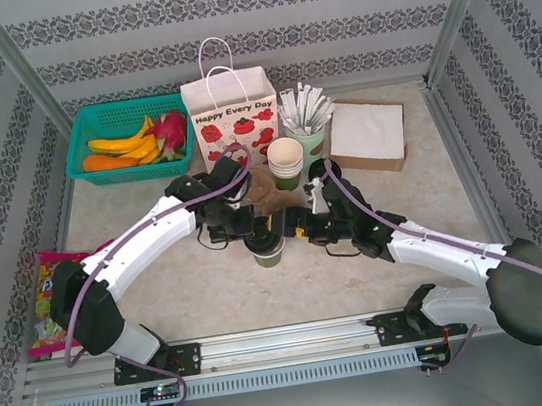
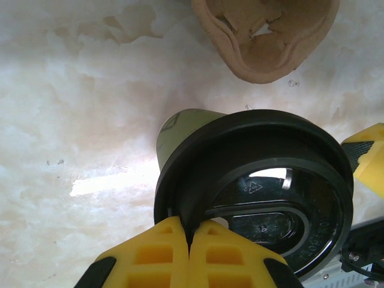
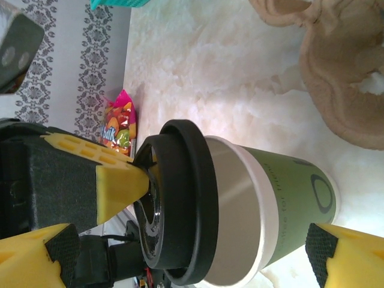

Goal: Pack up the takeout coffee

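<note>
Left gripper (image 2: 189, 240) is clamped tight on the lid rim of the takeout coffee (image 2: 252, 180), cup at its five o'clock, mid-table. Right gripper (image 3: 192, 255) gapes wide, fingers either side of that cup, gripping nothing. Cardboard carrier (image 1: 269, 191) sits at the cup's twelve o'clock.

The table (image 1: 211, 282) is lit brightly and evenly from above, and only soft shadows are cast beneath the arms (image 1: 135, 244). In the left wrist view a patch of glare is seen on the surface left of the takeout coffee (image 2: 252, 180), and the left gripper (image 2: 189, 237) is in focus.
</note>
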You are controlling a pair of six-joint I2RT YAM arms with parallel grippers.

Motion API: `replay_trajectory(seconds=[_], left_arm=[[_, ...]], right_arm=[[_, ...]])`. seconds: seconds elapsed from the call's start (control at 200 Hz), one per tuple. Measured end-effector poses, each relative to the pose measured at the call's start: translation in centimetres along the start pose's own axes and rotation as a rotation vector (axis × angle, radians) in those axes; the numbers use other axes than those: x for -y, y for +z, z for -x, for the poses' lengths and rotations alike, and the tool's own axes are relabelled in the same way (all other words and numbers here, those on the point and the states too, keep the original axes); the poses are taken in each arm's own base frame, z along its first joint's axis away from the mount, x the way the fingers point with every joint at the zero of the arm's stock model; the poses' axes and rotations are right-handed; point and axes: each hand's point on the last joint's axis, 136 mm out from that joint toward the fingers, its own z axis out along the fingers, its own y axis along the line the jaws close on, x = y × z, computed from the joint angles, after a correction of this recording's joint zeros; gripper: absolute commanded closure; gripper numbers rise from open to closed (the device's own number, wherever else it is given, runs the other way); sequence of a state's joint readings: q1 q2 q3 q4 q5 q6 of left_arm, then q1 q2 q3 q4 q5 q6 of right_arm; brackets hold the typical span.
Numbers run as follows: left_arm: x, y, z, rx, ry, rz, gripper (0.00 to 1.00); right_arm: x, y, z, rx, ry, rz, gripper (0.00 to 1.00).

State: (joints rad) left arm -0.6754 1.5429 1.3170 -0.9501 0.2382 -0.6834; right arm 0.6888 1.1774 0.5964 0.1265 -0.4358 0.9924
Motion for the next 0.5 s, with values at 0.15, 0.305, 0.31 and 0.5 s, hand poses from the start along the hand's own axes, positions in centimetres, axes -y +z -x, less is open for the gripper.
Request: replay_trajectory(seconds=[0.15, 0.305, 0.31, 0.5], left_arm=[[-0.1, 0.2, 0.0, -0.004, -0.001, 0.004, 1.0], [-0.1, 0.4, 0.0, -0.007, 0.001, 0.01, 1.0], [-0.1, 0.4, 0.0, -0.007, 0.0, 0.01, 1.0], [-0.1, 0.8, -0.3, -0.016, 0.003, 0.01, 1.0]], right_arm=[[0.3, 0.7, -0.5, -0.023, 0.0, -0.007, 0.02], [0.3, 1.2, -0.9, -0.04, -0.002, -0.01, 0.02], [0.3, 1.2, -0.9, -0.04, -0.002, -0.009, 0.02], [-0.1, 1.2, -0.7, -0.036, -0.008, 0.001, 0.02]])
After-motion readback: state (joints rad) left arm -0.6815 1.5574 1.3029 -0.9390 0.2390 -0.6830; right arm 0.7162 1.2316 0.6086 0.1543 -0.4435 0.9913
